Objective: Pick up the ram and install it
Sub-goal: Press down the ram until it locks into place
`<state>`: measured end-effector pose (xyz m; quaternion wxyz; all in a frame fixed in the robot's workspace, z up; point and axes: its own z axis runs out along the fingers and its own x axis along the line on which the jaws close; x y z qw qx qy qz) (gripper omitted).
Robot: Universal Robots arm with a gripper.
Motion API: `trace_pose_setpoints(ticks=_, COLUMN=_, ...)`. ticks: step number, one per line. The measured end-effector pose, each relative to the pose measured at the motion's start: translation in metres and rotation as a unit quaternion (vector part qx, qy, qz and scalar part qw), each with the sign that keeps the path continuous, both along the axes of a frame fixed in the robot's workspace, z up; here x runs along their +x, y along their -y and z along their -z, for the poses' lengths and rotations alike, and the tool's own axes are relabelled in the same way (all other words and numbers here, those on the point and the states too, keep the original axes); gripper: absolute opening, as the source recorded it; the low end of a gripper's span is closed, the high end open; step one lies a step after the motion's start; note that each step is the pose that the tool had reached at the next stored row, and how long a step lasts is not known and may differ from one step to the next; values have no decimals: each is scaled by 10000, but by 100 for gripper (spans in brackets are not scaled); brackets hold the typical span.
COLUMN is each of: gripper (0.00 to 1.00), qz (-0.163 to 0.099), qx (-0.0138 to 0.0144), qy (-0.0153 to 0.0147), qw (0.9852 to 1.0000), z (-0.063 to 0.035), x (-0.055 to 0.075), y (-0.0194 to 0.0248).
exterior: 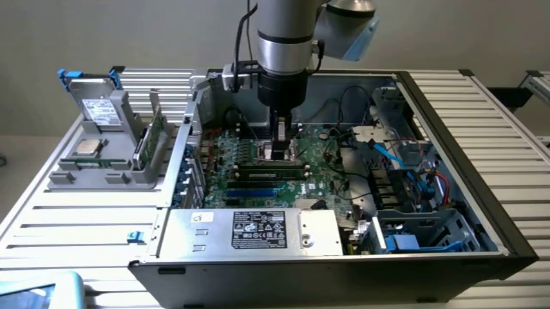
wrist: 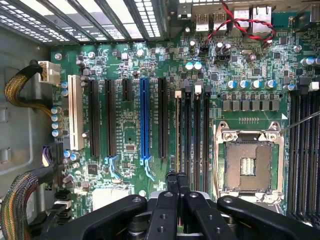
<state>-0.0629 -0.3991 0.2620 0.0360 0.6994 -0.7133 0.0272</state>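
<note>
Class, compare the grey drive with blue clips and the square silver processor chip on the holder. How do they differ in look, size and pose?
The drive stands up at the back of the grey holder; the processor chip lies low, face up, in front of it. The drive is clearly larger and oblong; the chip is small and square. The drive carries a white label and blue clips; the chip is bare silver. Both sit in the same holder beside the computer case.

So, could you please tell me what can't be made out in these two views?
- Exterior view: the ram stands edge-on in the grey holder, so its label and chips are too small to tell.
- Exterior view: it is unclear whether the shut pincer touches the motherboard, because its tips blend into dark slots.
- Wrist view: the pincer's black body covers the board beside the processor socket.
</note>
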Motion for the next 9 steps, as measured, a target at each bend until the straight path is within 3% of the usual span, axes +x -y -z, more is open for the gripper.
trace_pose_setpoints(ticks=9, gripper=11, qz=59, qx=-1, qy=-1, qw=10000, z=-1, x=0, y=0)
